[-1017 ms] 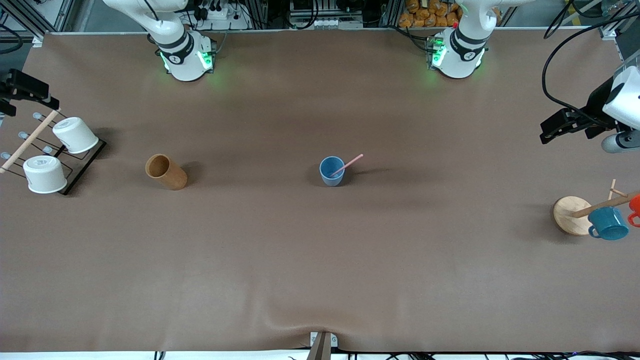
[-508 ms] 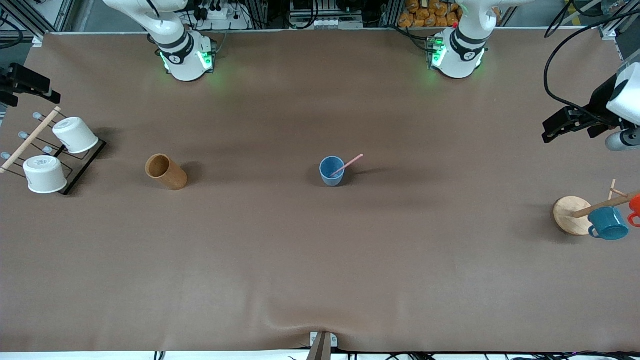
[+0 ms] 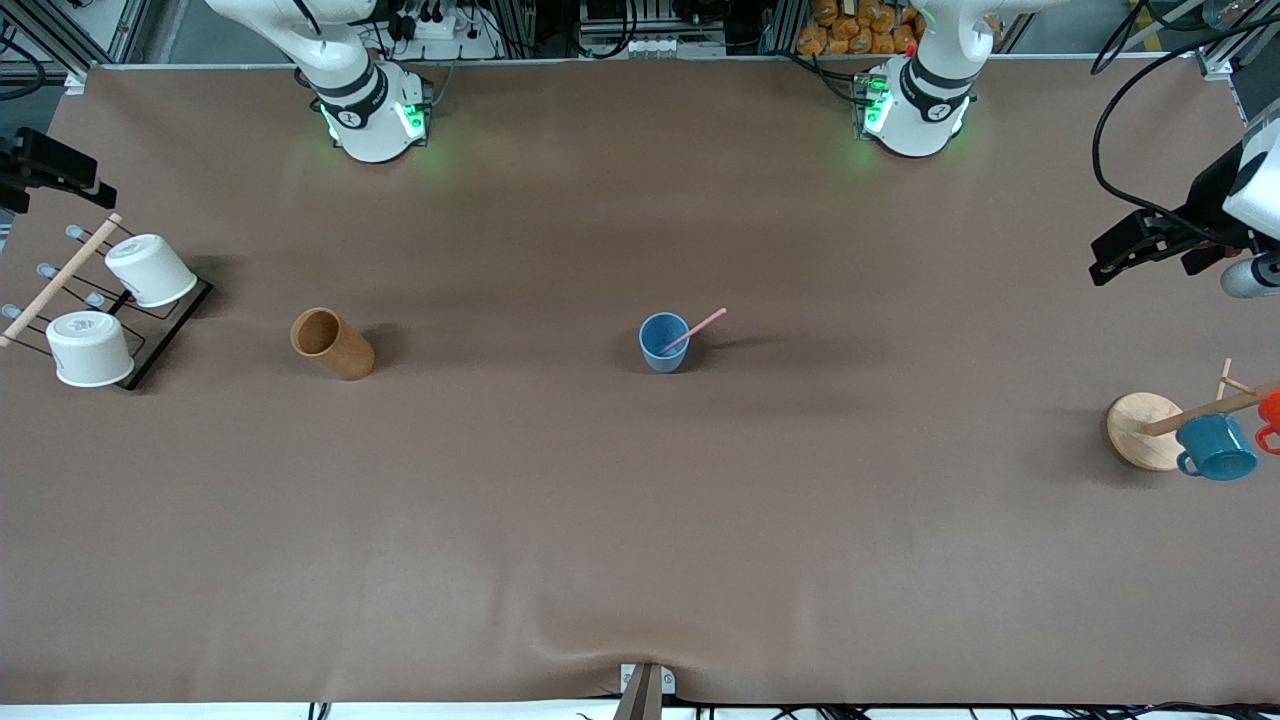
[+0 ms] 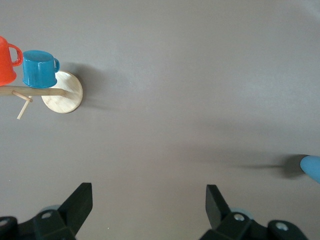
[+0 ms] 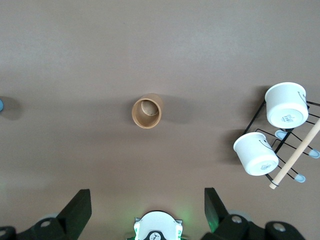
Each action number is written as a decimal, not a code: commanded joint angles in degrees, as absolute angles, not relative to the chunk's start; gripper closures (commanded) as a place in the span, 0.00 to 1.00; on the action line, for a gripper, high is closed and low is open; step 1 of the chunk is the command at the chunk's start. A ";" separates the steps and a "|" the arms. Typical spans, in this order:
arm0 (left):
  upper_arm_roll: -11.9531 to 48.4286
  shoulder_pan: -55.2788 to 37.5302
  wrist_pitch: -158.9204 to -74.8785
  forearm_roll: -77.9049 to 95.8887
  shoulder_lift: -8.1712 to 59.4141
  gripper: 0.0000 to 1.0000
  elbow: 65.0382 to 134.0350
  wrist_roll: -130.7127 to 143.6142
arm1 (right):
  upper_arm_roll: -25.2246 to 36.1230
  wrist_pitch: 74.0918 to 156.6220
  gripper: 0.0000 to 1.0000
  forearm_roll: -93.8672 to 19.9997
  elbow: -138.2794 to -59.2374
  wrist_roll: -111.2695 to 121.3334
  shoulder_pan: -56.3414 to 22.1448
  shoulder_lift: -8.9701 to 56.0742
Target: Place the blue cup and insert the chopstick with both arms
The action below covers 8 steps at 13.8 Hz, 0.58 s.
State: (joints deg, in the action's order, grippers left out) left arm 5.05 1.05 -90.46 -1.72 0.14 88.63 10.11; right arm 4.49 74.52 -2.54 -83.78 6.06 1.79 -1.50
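Note:
The blue cup [image 3: 664,342] stands upright in the middle of the table, and a sliver of it shows in the left wrist view [image 4: 312,168]. The pale-pink chopstick [image 3: 702,326] leans inside it, its top tipped toward the left arm's end of the table. My left gripper [image 3: 1105,262] hangs open and holds nothing, high over the left arm's end of the table; in its wrist view [image 4: 148,197] only bare mat lies between the fingers. My right gripper [image 3: 85,180] hangs open over the right arm's end, above the wire rack, and is empty in its wrist view [image 5: 147,200] as well.
A brown cylindrical holder [image 3: 333,344] stands between the cup and a wire rack [image 3: 160,335] carrying two white cups [image 3: 150,270]. At the left arm's end a wooden mug tree [image 3: 1145,430] holds a teal mug [image 3: 1217,447] and a red mug [image 3: 1270,412].
The left gripper has risen slightly, and the right gripper has drifted slightly sideways. The cup and chopstick have not moved.

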 commanded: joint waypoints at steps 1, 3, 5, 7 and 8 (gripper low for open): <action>5.27 1.23 -87.29 -1.49 -0.18 0.00 86.75 8.70 | 4.40 75.41 0.00 -0.44 -85.17 5.80 1.23 -2.99; 5.36 1.06 -85.88 -1.41 -0.26 0.00 86.22 8.44 | 4.31 75.67 0.00 -0.44 -85.17 5.80 1.14 -2.99; 5.71 1.05 -84.99 -0.88 -0.35 0.00 86.05 8.44 | 4.31 75.76 0.00 -0.44 -85.17 5.71 0.18 -2.90; 5.71 1.14 -84.64 -0.79 -0.44 0.00 86.04 8.35 | 4.39 76.90 0.00 0.08 -85.25 5.71 -1.40 -2.81; 5.80 1.06 -84.46 -0.79 -0.53 0.00 86.04 7.83 | 4.39 77.25 0.00 0.35 -85.25 5.71 -1.67 -2.64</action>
State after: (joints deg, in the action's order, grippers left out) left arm 5.71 0.87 -85.93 -1.72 0.13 86.73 9.88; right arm 4.25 76.05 -1.03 -83.82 6.08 -0.35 -1.50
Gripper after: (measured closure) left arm 0.000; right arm 0.000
